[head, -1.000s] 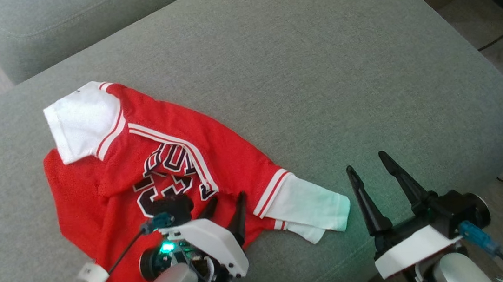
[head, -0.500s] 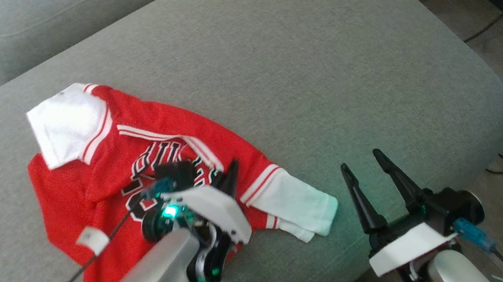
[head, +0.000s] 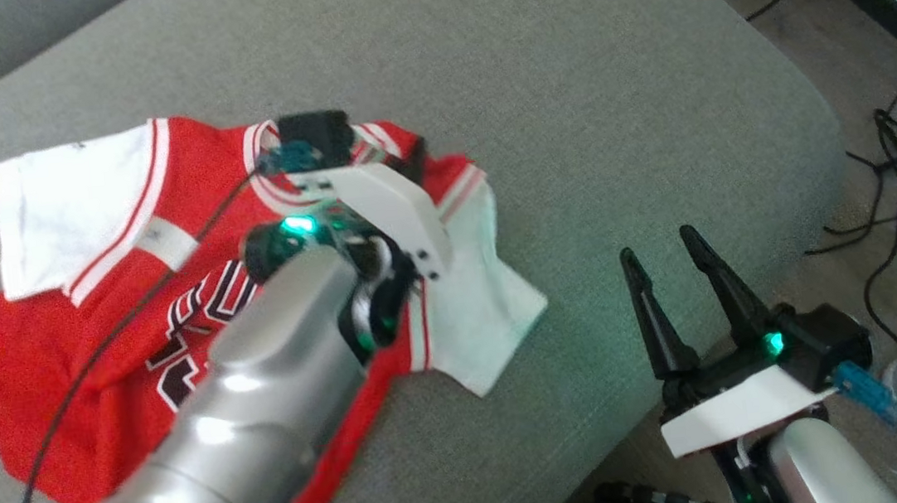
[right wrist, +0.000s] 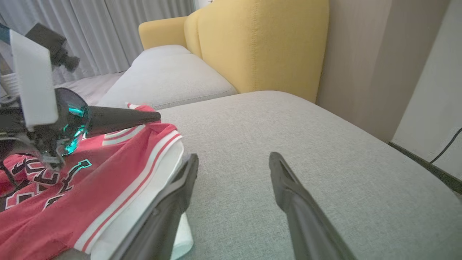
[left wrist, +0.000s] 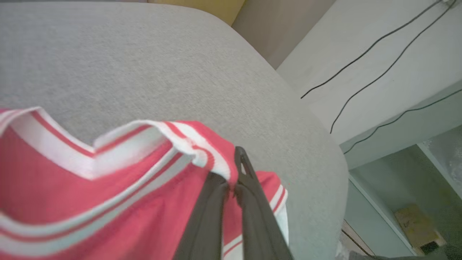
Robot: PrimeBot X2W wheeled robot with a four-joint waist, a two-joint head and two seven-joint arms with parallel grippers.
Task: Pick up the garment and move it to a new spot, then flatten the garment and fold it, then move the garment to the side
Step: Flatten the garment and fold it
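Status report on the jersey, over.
Left gripper: jaws shut on jersey, at striped trim. Right gripper: jaws open, holding nothing, near sofa edge. Nothing in the way.

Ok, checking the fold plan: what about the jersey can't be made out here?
Head view: lettering on the jersey, partly covered by the left forearm.
Head view: its lower hem, under that forearm and cut by the bottom edge.
Left wrist view: how much trim the left end effector pinches; fabric hides one fingertip.
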